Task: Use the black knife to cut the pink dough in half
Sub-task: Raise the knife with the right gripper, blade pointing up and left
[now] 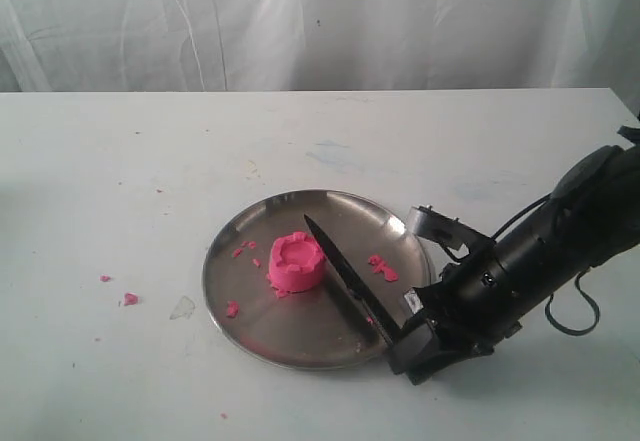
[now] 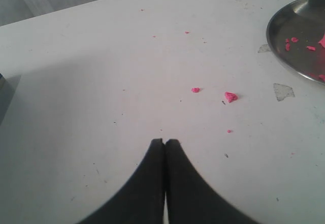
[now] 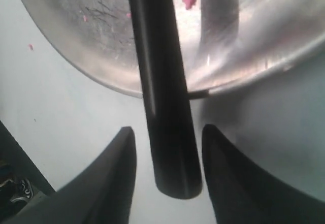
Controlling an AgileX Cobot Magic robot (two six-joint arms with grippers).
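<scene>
my right end effector [image 3: 167, 148] straddled the black knife [image 1: 345, 276] handle, fingers apart, blade resting beside the pink dough [image 1: 296, 262]; left end effector [image 2: 164, 141] idled together.

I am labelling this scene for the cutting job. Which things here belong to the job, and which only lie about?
Belong to the job:
- pink dough, one lump on the metal plate
- black knife, between the right gripper's open fingers

Only lying about:
- pink crumbs on the table
- left gripper, shut, away from the plate
</scene>
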